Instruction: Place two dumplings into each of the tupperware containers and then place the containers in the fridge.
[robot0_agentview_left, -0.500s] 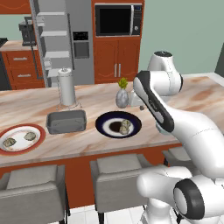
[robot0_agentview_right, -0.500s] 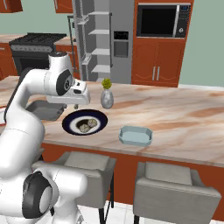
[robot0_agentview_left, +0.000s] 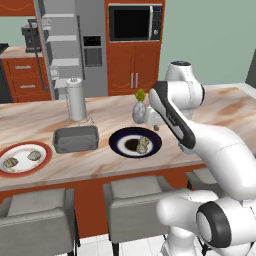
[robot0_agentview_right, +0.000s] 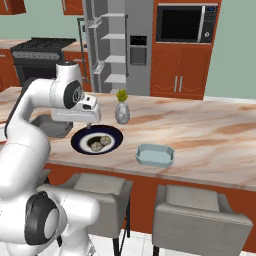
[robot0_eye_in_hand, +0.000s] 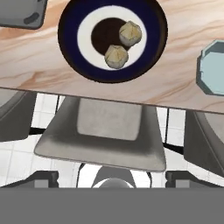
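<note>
We are hovering the two-finger gripper (robot0_agentview_right: 89, 123) over the near edge of the marble-pattern counter (robot0_agentview_left: 220, 107), jaws spread apart and holding nothing, high up and short of the dark blue round plate (robot0_eye_in_hand: 72, 57). We judge the step in hand to be picking the first of the two pale tan crimped dumplings (robot0_eye_in_hand: 116, 56) on that plate: they are sitting nearly touching, so we should be centring on one, straddling it across its narrow side, and coming straight down so the neighbour is not getting nudged. The dark grey rectangular tupperware tub (robot0_agentview_left: 75, 139) is lying left of the plate, looking empty. The light blue-grey tub with cut corners (robot0_agentview_right: 155, 154) is sitting right of it near the front edge, also empty. Two more dumplings (robot0_agentview_left: 34, 155) are resting on the red-rimmed white plate (robot0_agentview_left: 42, 165) at the far left. The tall grey steel fridge (robot0_agentview_right: 112, 47) is standing open behind the counter.
</note>
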